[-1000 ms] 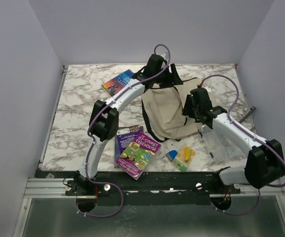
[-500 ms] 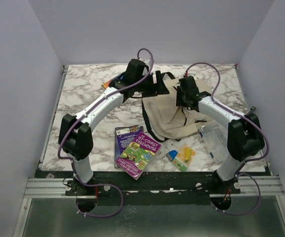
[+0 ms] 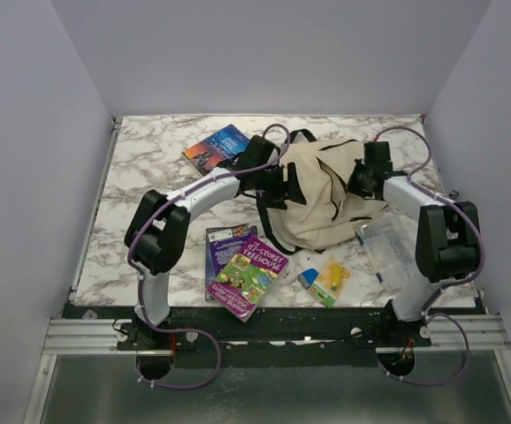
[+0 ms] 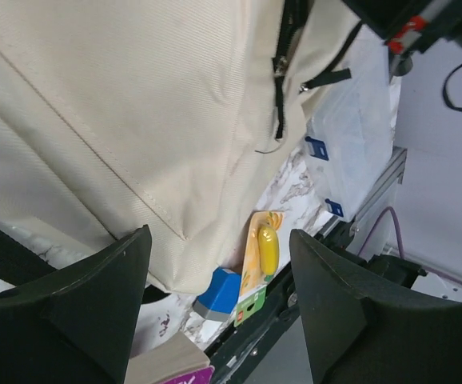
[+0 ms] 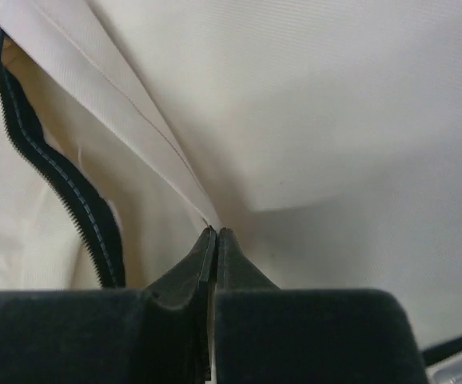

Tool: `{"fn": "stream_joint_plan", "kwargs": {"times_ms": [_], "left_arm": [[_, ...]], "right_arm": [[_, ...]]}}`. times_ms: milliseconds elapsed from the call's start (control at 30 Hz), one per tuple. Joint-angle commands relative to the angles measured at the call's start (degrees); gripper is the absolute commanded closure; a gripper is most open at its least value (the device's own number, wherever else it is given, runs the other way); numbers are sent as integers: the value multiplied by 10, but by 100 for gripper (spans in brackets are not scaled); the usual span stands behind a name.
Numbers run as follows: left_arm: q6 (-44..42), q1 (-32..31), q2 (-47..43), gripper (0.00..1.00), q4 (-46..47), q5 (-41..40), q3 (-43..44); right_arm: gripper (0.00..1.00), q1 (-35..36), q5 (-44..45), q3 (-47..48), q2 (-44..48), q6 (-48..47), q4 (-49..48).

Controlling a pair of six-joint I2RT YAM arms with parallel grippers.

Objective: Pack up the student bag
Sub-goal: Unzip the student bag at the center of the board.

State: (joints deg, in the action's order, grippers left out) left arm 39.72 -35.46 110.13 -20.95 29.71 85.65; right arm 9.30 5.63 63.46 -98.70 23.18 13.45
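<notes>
1. I am watching the cream-beige soft fabric backpack with black straps (image 3: 317, 190) lying slumped mid-way across the white marble-patterned surface (image 3: 141, 177), toward its far half.
2. The left tool (image 4: 215, 244) is hanging at the backpack's left side. Its fingers are standing wide apart and gripping nothing, and cloth, the packet and the blue block are showing beyond them.
3. The right tool (image 5: 213, 234) is bearing on the backpack's upper right. Its fingers are pressing fully together at the edge of a fabric flap, beside the black zipper tape (image 5: 79, 208). I cannot tell whether cloth is caught.
4. A green-and-purple paperback (image 3: 254, 272) is lying near the front edge. A yellow-and-green packet (image 3: 333, 278) and a small blue block (image 3: 308, 278) are lying just beside the backpack.
5. A clear plastic box (image 3: 392, 252) is sitting at the right, and a blue-covered book (image 3: 216, 146) is lying at the far left.
</notes>
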Motion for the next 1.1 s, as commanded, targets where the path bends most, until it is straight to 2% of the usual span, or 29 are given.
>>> {"fn": "stream_joint_plan", "kwargs": {"times_ms": [0,100,267,433,567,700,800,1000,1067], "left_arm": [[26,10,32,28,19,4,-3],[28,18,49,30,19,7,11],[12,36,89,33,-12,9,60],[4,46,92,34,-14,10,59],[3,47,92,34,-14,15,56],[0,47,86,34,-13,8,48],[1,46,80,34,-12,7,46],[-2,44,76,34,-11,7,44],[-1,43,76,34,-11,9,42]], "right_arm": [[99,-66,-205,-37,-19,25,-44],[98,-66,-235,-18,-45,5,-27],[80,-65,-207,9,-31,-7,1],[66,-54,-173,31,18,-24,36],[57,-32,-233,19,54,-39,23],[53,-24,-300,1,67,-19,-26],[53,-20,-317,9,42,-9,-34],[54,-20,-236,24,-13,-5,-27],[54,-20,-236,23,-29,-6,-36]]}}
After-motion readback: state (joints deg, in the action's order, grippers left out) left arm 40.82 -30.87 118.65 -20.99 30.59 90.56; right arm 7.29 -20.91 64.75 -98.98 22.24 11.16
